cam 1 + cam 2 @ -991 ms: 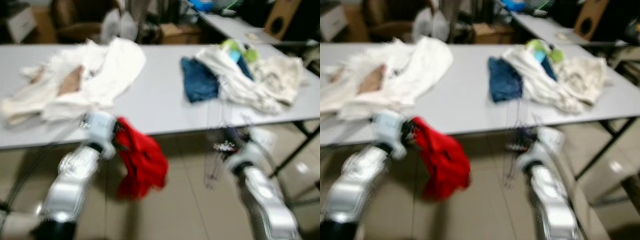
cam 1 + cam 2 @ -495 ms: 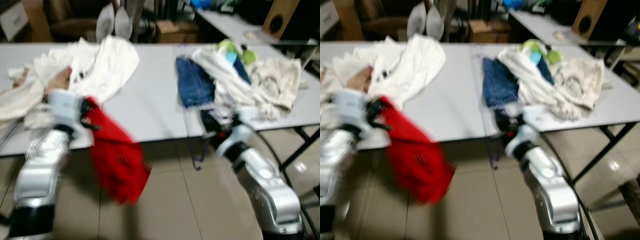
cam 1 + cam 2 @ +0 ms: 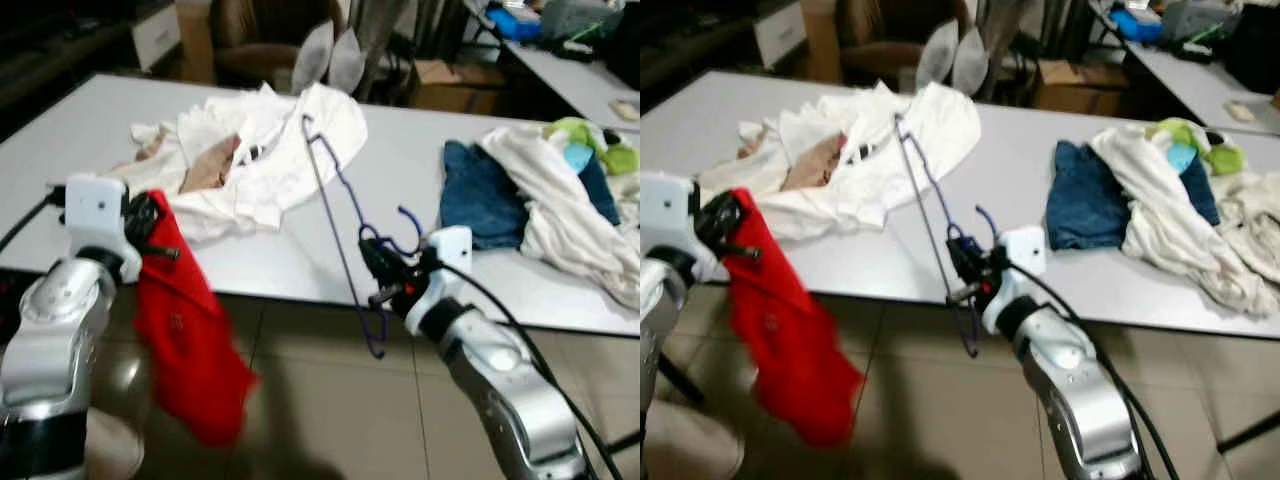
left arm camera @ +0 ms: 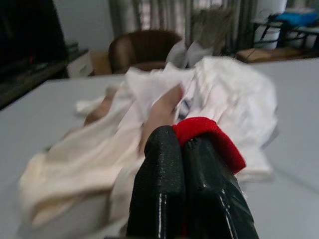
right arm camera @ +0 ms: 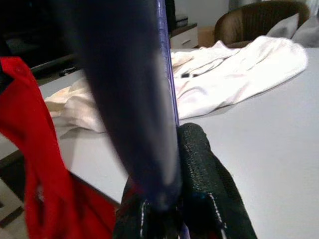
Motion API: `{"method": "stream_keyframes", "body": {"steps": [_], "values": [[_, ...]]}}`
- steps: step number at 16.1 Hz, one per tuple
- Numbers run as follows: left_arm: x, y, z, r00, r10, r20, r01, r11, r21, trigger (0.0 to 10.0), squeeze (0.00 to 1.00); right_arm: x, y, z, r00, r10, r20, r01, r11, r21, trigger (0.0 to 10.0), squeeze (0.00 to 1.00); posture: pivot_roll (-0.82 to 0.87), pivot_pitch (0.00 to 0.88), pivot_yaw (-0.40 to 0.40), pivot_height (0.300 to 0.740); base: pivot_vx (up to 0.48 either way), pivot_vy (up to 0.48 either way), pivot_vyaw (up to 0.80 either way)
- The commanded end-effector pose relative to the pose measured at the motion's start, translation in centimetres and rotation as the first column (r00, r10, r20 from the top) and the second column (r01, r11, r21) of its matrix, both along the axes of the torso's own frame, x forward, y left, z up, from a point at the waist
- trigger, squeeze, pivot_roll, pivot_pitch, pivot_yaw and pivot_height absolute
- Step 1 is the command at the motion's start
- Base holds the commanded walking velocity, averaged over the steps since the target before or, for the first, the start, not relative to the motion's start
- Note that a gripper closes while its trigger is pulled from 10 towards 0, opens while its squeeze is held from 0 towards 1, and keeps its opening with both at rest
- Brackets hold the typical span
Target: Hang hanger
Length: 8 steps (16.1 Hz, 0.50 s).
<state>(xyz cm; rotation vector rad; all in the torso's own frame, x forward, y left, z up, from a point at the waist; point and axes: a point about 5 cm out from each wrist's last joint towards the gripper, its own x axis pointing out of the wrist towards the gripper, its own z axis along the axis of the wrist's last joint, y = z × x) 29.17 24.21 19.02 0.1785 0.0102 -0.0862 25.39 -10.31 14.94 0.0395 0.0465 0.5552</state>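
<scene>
Here, one blue hanger (image 3: 345,205), one red garment (image 3: 190,340), two grippers.

Silver arms w/ white wrist blocks, blk cables.

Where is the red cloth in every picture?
Left eye view: the red garment hangs from the left pincer, lower left, in front of the table edge.
Right eye view: lower left too.
Left wrist view: a red fold pinched between the black fingers.
Right wrist view: along the left edge, beside the blue hanger.
Shared landmark: the white clothes pile.
</scene>
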Motion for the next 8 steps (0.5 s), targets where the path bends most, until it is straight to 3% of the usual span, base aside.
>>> {"method": "stream_keyframes", "body": {"steps": [1, 4, 8], "values": [[0.5, -1.7, 0.3, 0.997, -0.076, 0.018, 0.076, 0.997, -0.012, 10.0, 0.0, 0.3, -1.5, 0.1, 0.999, -0.037, -0.001, 0.037, 0.999, -0.026, 10.0, 0.0, -0.01, 0.0, -0.021, 0.74, 0.289, 0.0, 0.0], [0.7, -2.2, 0.1, 0.995, -0.101, 0.011, 0.101, 0.995, -0.005, 10.0, 0.0, 0.4, -2.3, 0.5, 1.0, -0.005, 0.008, 0.005, 0.997, -0.08, 10.0, 0.0, -0.02, 0.0, -0.038, 0.74, 0.294, 0.0, 0.0], [1.6, -2.0, 0.8, 0.992, -0.123, 0.017, 0.123, 0.992, 0.02, 10.0, 0.0, 0.7, -1.7, 0.4, 1.0, 0.014, 0.011, -0.013, 0.996, -0.09, 10.0, 0.0, -0.01, 0.0, -0.024, 0.74, 0.293, 0.0, 0.0]]}}
